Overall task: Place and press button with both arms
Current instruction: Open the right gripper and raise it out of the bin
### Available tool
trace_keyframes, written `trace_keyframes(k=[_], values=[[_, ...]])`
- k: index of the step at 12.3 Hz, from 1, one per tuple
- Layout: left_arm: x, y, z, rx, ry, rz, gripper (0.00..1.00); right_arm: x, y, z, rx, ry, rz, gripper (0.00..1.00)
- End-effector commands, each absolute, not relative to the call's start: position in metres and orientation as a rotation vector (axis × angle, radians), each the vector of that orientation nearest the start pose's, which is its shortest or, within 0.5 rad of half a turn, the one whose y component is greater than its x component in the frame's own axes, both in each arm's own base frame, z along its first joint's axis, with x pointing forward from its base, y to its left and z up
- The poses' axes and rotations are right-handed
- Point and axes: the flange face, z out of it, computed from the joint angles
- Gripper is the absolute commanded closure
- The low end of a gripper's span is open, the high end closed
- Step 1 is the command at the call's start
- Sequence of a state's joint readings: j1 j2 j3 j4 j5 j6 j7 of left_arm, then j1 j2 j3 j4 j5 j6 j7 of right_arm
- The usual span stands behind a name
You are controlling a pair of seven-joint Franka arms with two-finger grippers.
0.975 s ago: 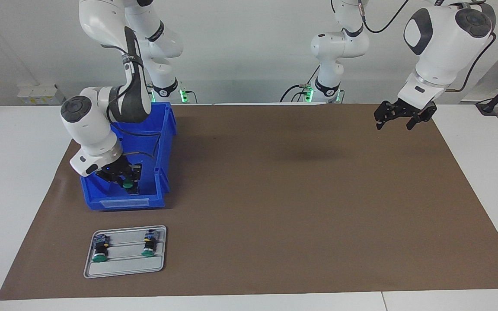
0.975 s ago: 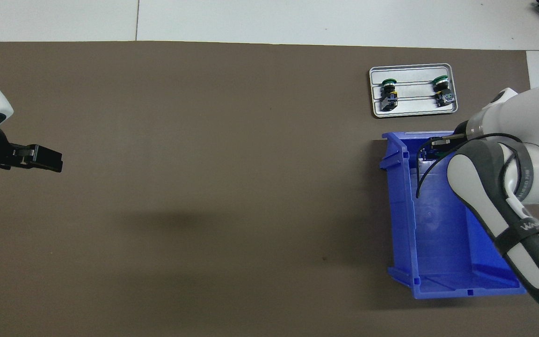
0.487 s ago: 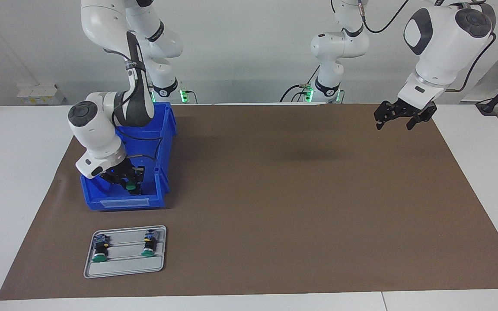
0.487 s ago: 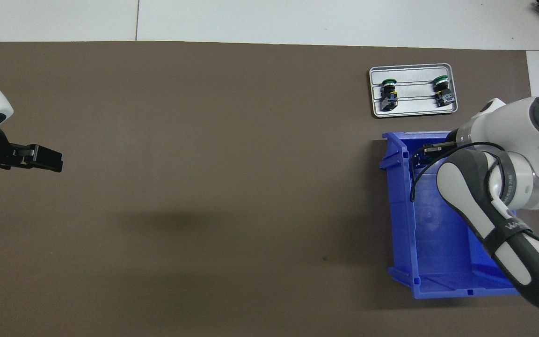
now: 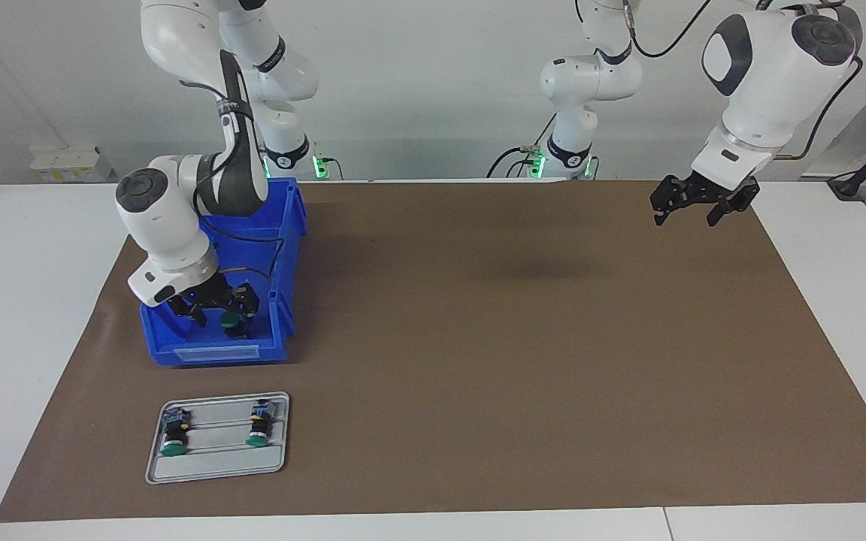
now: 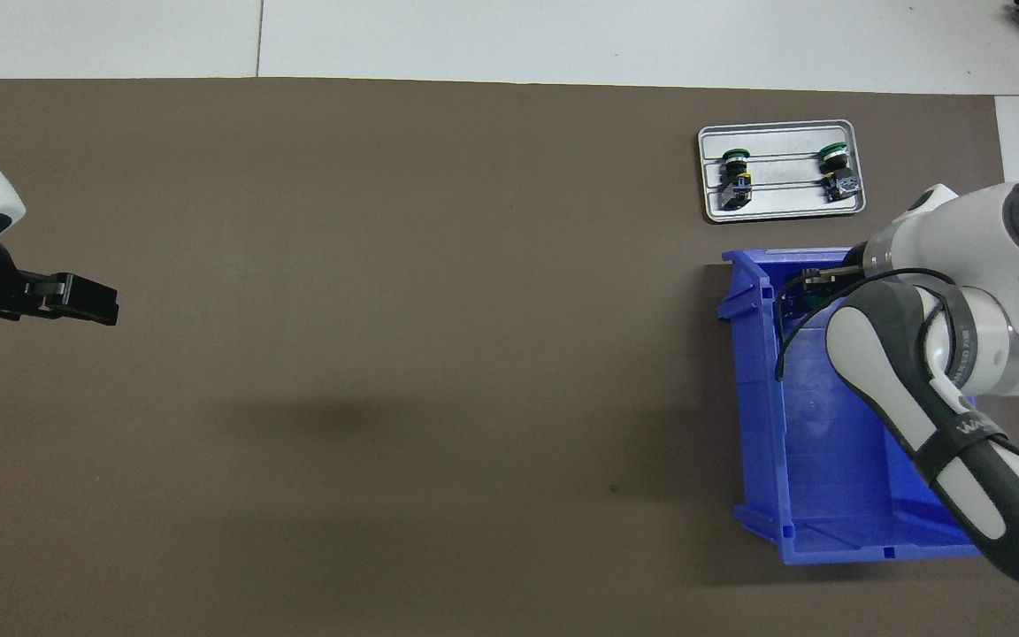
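In the facing view my right gripper [image 5: 220,314] is down inside the blue bin [image 5: 286,248], at the end of the bin farthest from the robots. Its fingers stand spread apart and open. The button [image 5: 232,320] shows its green cap low between them, and whether a finger still touches it I cannot tell. In the overhead view the right arm [image 6: 916,389] covers most of that corner of the bin [image 6: 757,398]. My left gripper [image 5: 692,204] hangs open and holds nothing, up over the brown mat at the left arm's end; its tips [image 6: 85,301] also show from overhead.
A grey tray [image 5: 215,466] lies on the mat farther from the robots than the bin, with two green-capped switches [image 5: 172,439] [image 5: 258,430] on it. The brown mat [image 5: 516,338] covers the table's middle. The tray [image 6: 779,205] also shows from overhead.
My right gripper, shut on the button earlier, has spread its fingers inside the bin. The left arm has not moved.
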State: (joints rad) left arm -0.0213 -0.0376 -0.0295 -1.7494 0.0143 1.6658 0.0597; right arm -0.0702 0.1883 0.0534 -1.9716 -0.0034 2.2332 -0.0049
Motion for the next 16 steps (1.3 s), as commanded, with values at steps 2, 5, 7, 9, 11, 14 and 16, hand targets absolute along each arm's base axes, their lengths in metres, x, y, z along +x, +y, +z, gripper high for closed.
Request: trace_keyframes(k=[2,5,7,9,11,14,16], values=[[0.539,-0.024,0.572,-3.105,0.158,0.057,0.00,0.578,0.013,0.451,-3.111,0.121,-0.142,0.03],[0.539,-0.024,0.572,-3.105,0.158,0.057,0.00,0.568,0.015,0.509,-3.113,0.139,-0.137,0.01],[0.539,-0.024,0.572,-3.105,0.158,0.057,0.00,0.573,0.015,0.554,-3.113,0.133,-0.146,0.01],[0.539,-0.024,0.572,-3.105,0.158,0.057,0.00,0.574,0.016,0.588,-3.113,0.131,-0.156,0.01],[0.539,-0.024,0.572,-3.105,0.158,0.057,0.00,0.573,0.015,0.610,-3.115,0.129,-0.135,0.01],[0.539,-0.024,0.572,-3.105,0.158,0.057,0.00,0.570,0.018,0.600,-3.120,0.119,-0.066,0.00],[0.539,-0.024,0.572,-3.105,0.158,0.057,0.00,0.566,0.030,0.598,-3.121,0.096,-0.039,0.00]])
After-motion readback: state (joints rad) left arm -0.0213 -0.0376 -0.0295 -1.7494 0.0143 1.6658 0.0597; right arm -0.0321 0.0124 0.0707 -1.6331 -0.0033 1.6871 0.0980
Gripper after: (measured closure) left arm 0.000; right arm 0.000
